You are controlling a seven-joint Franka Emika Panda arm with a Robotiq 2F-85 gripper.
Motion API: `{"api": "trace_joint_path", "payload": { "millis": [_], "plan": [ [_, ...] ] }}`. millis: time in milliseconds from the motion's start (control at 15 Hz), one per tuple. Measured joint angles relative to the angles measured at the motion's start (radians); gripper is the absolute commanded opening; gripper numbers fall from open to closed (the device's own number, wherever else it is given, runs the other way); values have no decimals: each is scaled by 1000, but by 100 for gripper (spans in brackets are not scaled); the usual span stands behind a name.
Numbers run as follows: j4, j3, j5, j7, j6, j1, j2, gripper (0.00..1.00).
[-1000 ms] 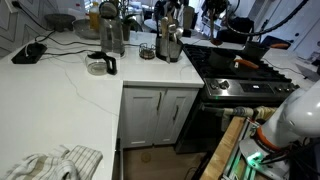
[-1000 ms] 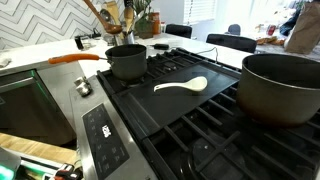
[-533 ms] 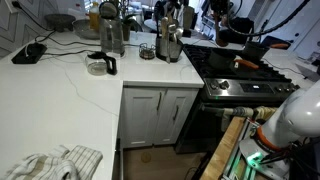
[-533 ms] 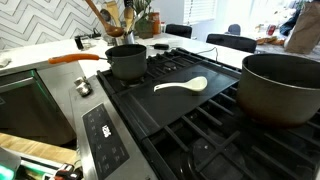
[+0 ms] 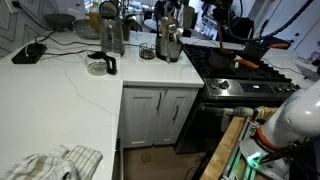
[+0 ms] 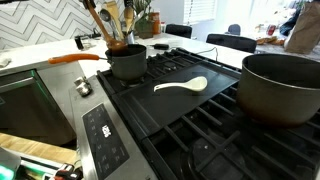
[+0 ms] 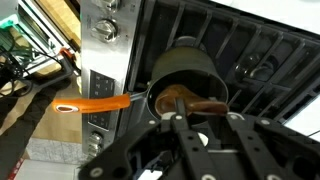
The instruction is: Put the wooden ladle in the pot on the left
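The gripper (image 7: pixel 205 118) fingers appear to pinch the slim brown wooden ladle (image 7: pixel 195 103), which hangs just beneath them over the small dark orange-handled pot (image 7: pixel 185 68). Placing step: next, lower and release it inside.

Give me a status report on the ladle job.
Gripper over small pot, apparently shut on wooden ladle. Ladle end inside pot rim. Nothing blocking.

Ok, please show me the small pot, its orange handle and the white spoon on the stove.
small pot (image 6: pixel 126 66), in an exterior view, dark side wall.
orange handle (image 6: pixel 78 58), in an exterior view, middle of its length.
white spoon (image 6: pixel 183 86), in an exterior view, where handle meets bowl.
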Motion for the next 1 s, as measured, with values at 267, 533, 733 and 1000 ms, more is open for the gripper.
{"api": "trace_joint_path", "payload": {
  "millis": [267, 533, 733, 1000],
  "plan": [
    [-70, -25, 15, 0, 79, -16, -2, 7],
    [-133, -47, 22, -11, 162, -32, -9, 7],
    [-177, -64, 46, -34, 240, -45, -12, 7],
    [-226, -84, 90, -79, 312, -61, -14, 7]
  ]
}}
